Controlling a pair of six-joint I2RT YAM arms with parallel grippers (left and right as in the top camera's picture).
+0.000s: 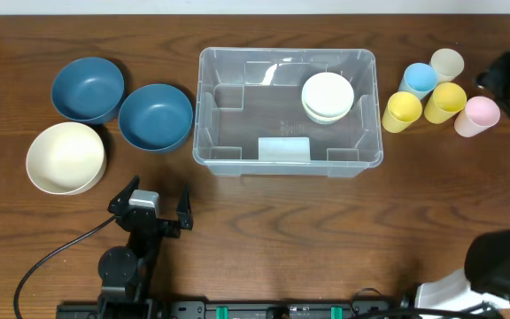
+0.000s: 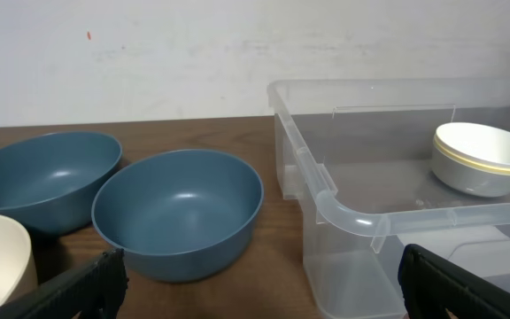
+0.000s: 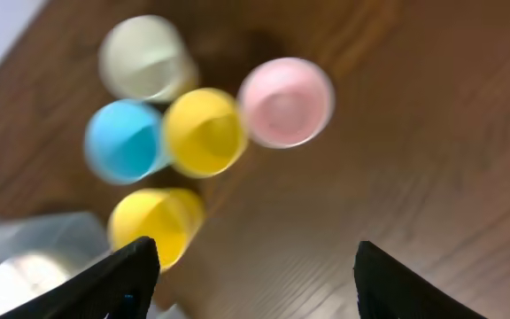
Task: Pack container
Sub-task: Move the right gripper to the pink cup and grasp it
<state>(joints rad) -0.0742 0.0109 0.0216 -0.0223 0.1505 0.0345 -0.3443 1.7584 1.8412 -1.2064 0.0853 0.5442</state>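
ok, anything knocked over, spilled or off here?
Nothing stands out. The container sits square and intact, with two nested cream bowls in its far right part. The loose bowls to its left and the cups to its right all stand upright; no spills.

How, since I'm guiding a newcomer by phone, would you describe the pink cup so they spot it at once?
Start at the container, the big clear tub mid-table, and go to the cluster of cups beside its right end. The pink cup stands at the cluster's right edge, next to a yellow cup. It is the only pink one; the others are yellow, blue or cream.
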